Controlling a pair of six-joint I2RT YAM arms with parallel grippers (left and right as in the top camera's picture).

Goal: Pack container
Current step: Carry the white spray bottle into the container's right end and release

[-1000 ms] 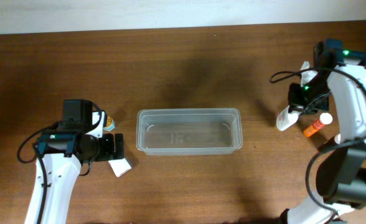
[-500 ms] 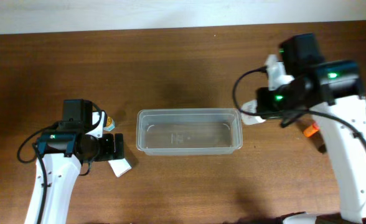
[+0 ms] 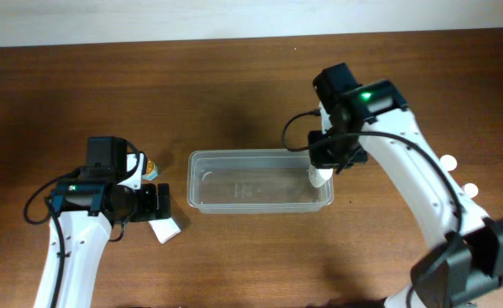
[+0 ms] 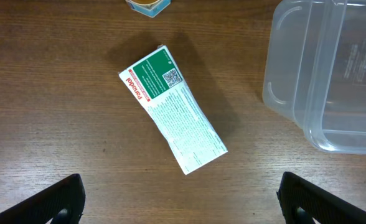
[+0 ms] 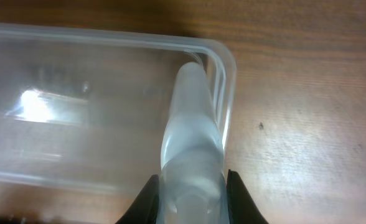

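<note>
The white-and-green box (image 4: 172, 108) bears what looks like "Panadol" in red, beside a QR code (image 4: 170, 77).

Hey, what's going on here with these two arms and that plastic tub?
The robot is packing a clear container. The right gripper holds a white bottle, tip down over the container's right end, not yet released. The left gripper hangs open above a green and white Panadol box lying on the table beside the container, which looks otherwise empty.
</note>
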